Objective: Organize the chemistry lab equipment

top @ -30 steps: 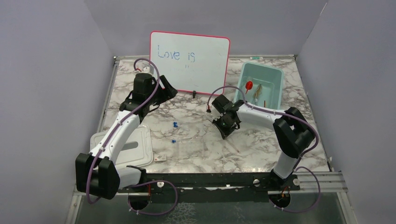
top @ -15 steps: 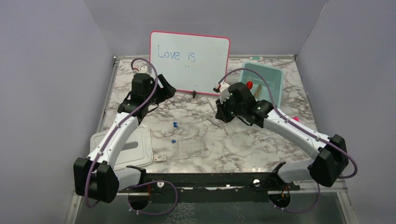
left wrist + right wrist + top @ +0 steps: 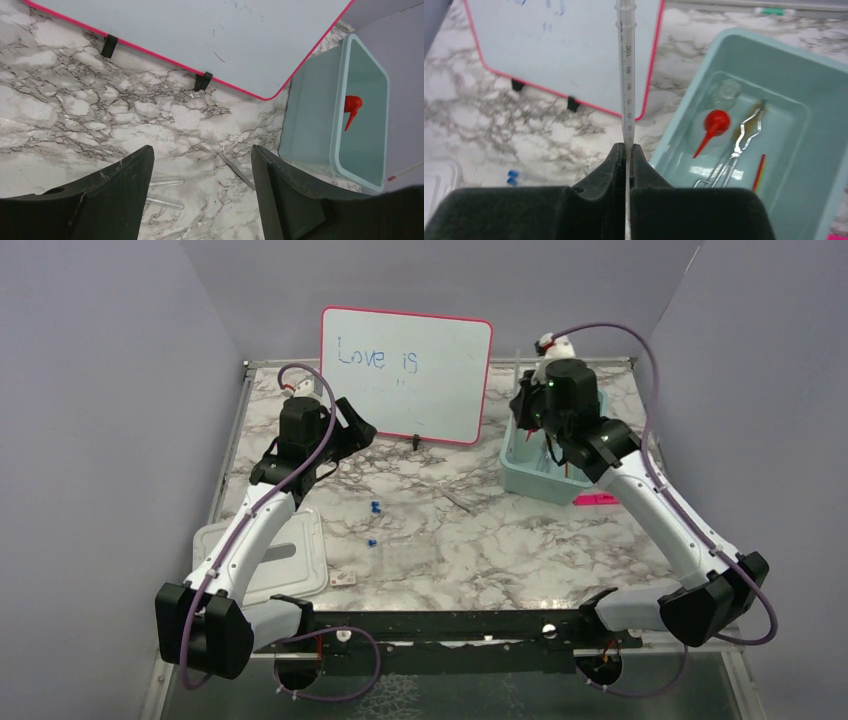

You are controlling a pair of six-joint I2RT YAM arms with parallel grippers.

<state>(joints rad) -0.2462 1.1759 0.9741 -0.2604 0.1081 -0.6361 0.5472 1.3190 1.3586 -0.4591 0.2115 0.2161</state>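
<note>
The right wrist view shows the right pincer (image 3: pixel 627 148) clenched on one graduated pipette (image 3: pixel 627 75). The overhead view shows two blue caps (image 3: pixel 374 507). The left pincer (image 3: pixel 200 167) is released.

Left gripper (image 3: pixel 200 160) has its black jaws wide apart over the grey-veined marble tabletop (image 3: pixel 75 115), with a couple of clear tubes (image 3: pixel 165 192) lying between them. Pink-framed whiteboard (image 3: pixel 200 35) up top, pale teal plastic bin (image 3: pixel 310 110) on the right, red nozzle (image 3: pixel 352 107) inside.
</note>
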